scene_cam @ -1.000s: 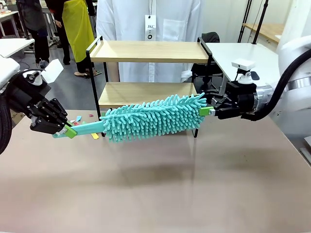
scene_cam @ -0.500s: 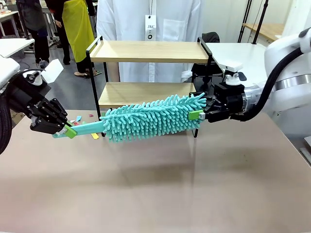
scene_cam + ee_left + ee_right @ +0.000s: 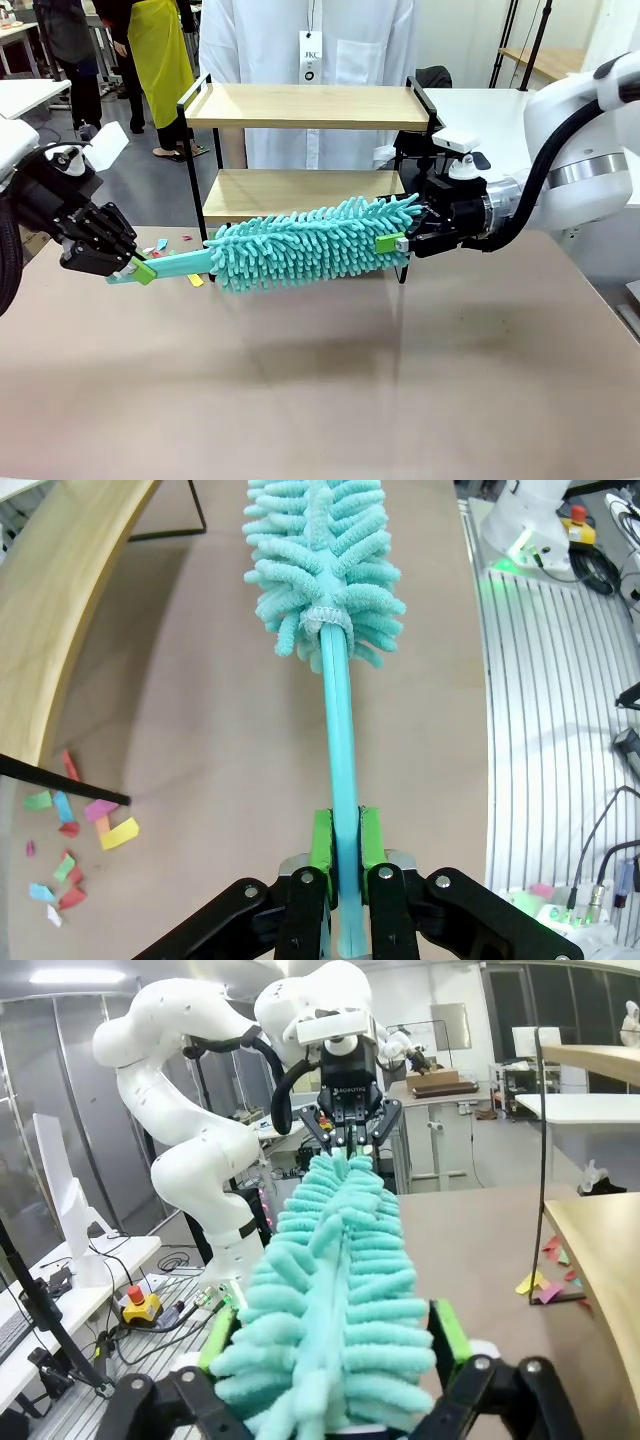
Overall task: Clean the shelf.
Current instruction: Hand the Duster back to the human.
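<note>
Cleaning not finished: coloured paper scraps (image 3: 178,262) lie on the table (image 3: 320,400) by the left foot of the shelf (image 3: 305,145), which stands at the far edge, both boards bare. Left gripper (image 3: 140,270) is pinched on the handle of the teal duster (image 3: 310,245). Right gripper (image 3: 400,243) is spread wide around the duster's fluffy tip, not visibly clamping. The duster hangs level in front of the lower board.

The left gripper (image 3: 138,268) clamps the teal handle of a fluffy duster (image 3: 310,246) above the desk (image 3: 320,390). The right gripper (image 3: 398,243) straddles the duster's far tip, pads spread. Behind both stands the shelf (image 3: 300,105); paper scraps (image 3: 175,243) lie just beyond the left gripper.
</note>
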Tool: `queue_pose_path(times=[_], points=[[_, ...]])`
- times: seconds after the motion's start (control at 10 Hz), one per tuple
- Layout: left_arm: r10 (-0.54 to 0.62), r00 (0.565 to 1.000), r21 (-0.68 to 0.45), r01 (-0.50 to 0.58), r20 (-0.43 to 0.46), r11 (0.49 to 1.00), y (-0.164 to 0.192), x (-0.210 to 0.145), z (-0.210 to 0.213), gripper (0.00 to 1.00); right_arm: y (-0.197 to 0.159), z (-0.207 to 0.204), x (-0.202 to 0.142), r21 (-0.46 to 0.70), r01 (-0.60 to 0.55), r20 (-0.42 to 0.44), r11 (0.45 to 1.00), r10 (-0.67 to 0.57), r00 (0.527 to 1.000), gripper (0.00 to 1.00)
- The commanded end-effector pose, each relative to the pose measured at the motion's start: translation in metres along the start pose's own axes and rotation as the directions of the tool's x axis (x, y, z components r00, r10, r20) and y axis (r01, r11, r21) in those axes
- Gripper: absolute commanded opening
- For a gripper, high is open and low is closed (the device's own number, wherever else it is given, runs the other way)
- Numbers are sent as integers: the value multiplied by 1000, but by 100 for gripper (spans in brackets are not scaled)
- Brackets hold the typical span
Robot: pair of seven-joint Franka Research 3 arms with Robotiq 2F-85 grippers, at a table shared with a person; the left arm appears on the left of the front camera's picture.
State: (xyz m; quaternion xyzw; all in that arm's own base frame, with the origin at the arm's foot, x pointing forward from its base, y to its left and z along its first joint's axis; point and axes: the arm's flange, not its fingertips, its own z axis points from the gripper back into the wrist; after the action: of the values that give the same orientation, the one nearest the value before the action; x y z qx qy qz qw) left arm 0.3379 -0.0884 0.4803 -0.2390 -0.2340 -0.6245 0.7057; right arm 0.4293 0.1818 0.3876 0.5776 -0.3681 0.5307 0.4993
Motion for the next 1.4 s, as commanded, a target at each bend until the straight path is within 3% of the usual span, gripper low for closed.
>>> queue_pose_path(times=[0.0,0.1,0.2,0.3,1.1,1.2,1.3], points=[[-14,1000,-2,14,8,1000,-2,3,1,13,0,-7,9,-6,3,-60,1000,-3,998,40],[-14,1000,-2,14,8,1000,-2,3,1,13,-1,-6,8,2,16,-73,1000,-16,997,0],[-14,1000,-2,14,8,1000,-2,3,1,13,-1,-6,7,7,18,-82,1000,-17,996,35],[-14,1000,-2,14,8,1000,-2,3,1,13,-1,-6,7,9,14,-86,1000,-13,996,0],[-14,1000,-2,14,8,1000,-2,3,1,13,3,5,11,12,-22,-61,1000,23,998,0],[-14,1000,-2,14,8,1000,-2,3,1,13,-1,7,10,-67,-10,-106,998,3,994,0],[-3,1000,-2,3,-1,1000,0,1,0,48,1,1,5,9,-18,-59,1000,18,998,0]])
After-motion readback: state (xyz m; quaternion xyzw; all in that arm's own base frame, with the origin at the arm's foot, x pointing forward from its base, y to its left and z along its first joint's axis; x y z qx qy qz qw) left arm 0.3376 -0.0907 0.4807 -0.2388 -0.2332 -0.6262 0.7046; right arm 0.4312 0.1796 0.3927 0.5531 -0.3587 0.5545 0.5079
